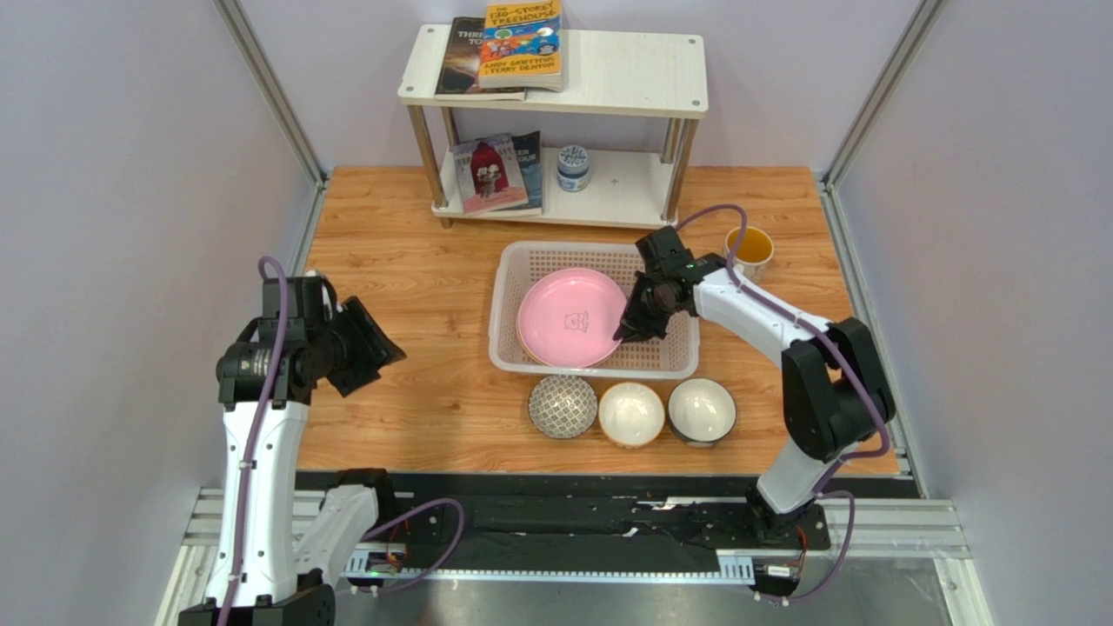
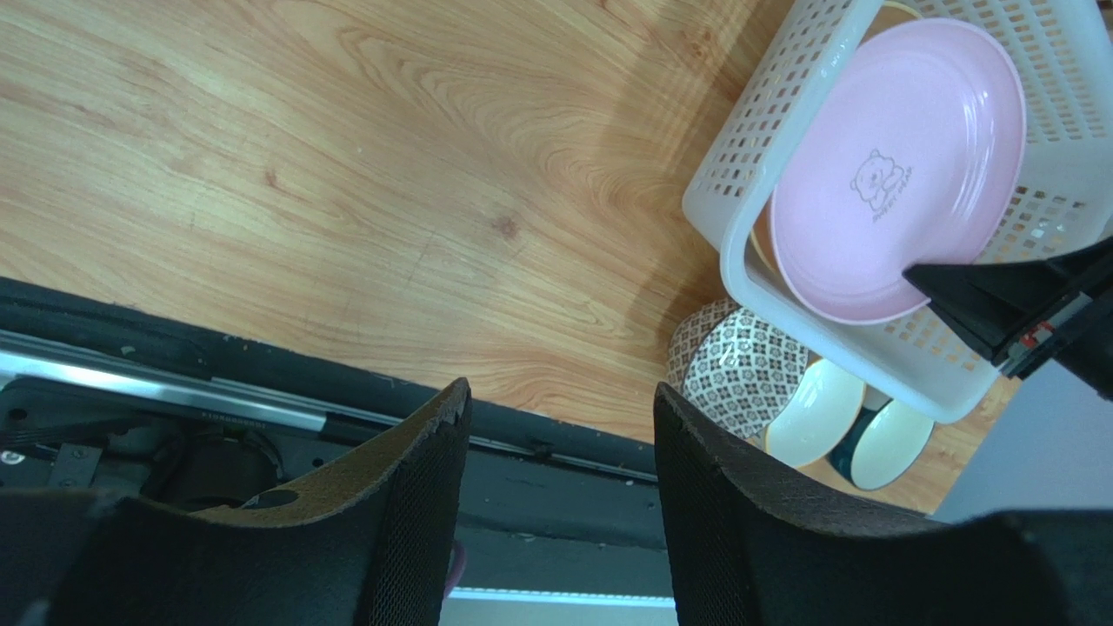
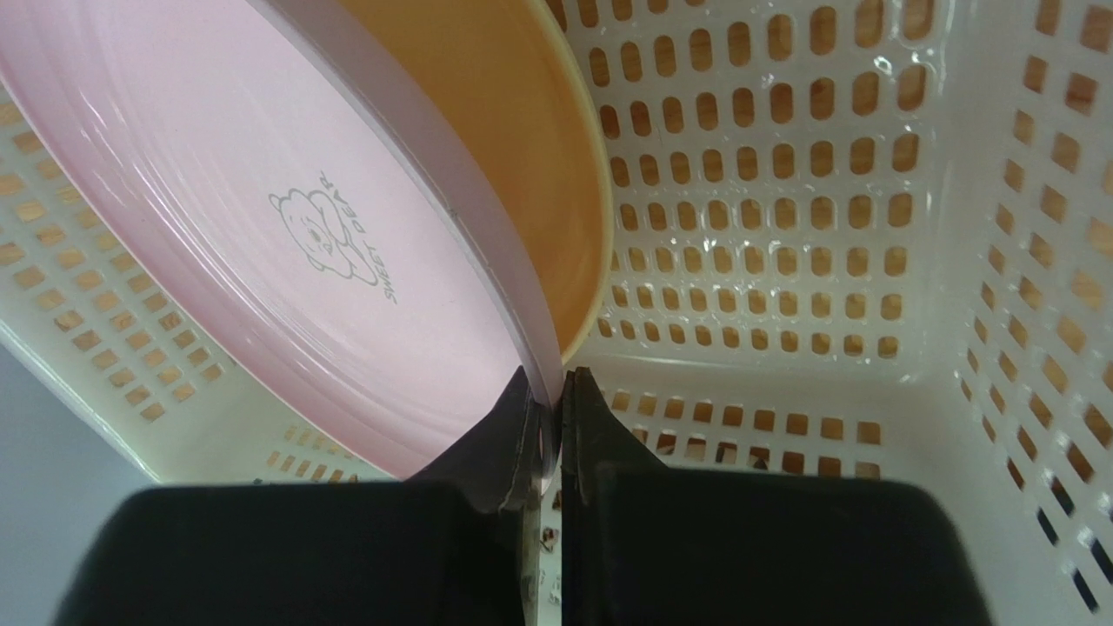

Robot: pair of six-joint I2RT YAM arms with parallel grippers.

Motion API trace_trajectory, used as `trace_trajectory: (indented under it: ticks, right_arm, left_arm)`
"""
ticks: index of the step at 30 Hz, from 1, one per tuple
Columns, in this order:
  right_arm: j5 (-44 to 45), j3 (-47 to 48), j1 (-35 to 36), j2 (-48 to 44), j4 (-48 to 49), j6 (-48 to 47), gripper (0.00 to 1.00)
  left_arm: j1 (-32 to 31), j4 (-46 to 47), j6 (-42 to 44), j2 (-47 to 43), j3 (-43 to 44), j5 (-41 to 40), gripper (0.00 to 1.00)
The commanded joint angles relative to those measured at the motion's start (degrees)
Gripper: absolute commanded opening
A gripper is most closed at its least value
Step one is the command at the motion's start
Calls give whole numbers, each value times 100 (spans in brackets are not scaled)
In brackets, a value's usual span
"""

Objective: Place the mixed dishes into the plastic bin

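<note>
Lying in the plastic bin (image 1: 591, 371), the pink plate (image 1: 571, 318) sits over the pale yellow plate (image 3: 523, 118), whose rim shows just beyond it in the right wrist view. The right gripper (image 3: 549, 391) pinches the pink plate's thin rim between its two fingers, on the side nearest the bin's right wall. Whether that side touches the yellow plate or is slightly raised, I cannot tell.

The plate looks like light, stiff plastic. It should carry easily and be unlikely to break, but it is smooth, so a rim pinch could slip or let it swing. The raised lip is the only real purchase.

Just outside the bin's near wall, the grey patterned bowl (image 1: 562, 406), a white bowl (image 1: 631, 412) and a second white bowl (image 1: 702, 410) stand in a row on the table (image 1: 418, 261). They look heavier and more fragile, and are probably best taken by the wall, over the rim. The mug (image 1: 750, 248) stands near the bin's far right corner. The left gripper (image 2: 555, 398) hovers well to the left, jaws spread, holding nothing.
</note>
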Motion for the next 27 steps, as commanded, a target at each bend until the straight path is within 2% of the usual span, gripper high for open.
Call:
trace_trajectory:
  ticks: [1,2,3,4,5,7,10,14,22,27]
  right_arm:
    - [-107,638,103,277,82,-83,0]
    - [-107,674,103,365,64,-84,0]
    - [-107,709,121,409,55,-92,5]
    - [-116,753,112,462,20,-92,24]
    - [-125,744,112,454,11,-84,31]
    - [-20,718,112,410,-15,-66,44]
    - [103,516,112,182,11,-31,57]
    - [25,367,112,-108,-68,-154,64]
    - [305,612,112,-1266,-795,-312,65]
    - [402,762,112,-1998,-1411,-462,66]
  left_arm:
    - [20,113,3,-55,-44,192,59]
    - [12,122,3,-55,-43,193,59]
    - [20,122,20,-37,-35,193,59]
    - [20,130,29,-20,-17,193,59]
    - [20,130,47,7,-8,184,59]
    - [12,139,64,24,-35,175,59]
    - [20,157,91,25,-149,166,59]
    - [20,297,143,-46,-395,368,60]
    - [-260,280,285,-397,-1027,956,61]
    - [-1638,771,-1006,-1108,-1765,957,65]
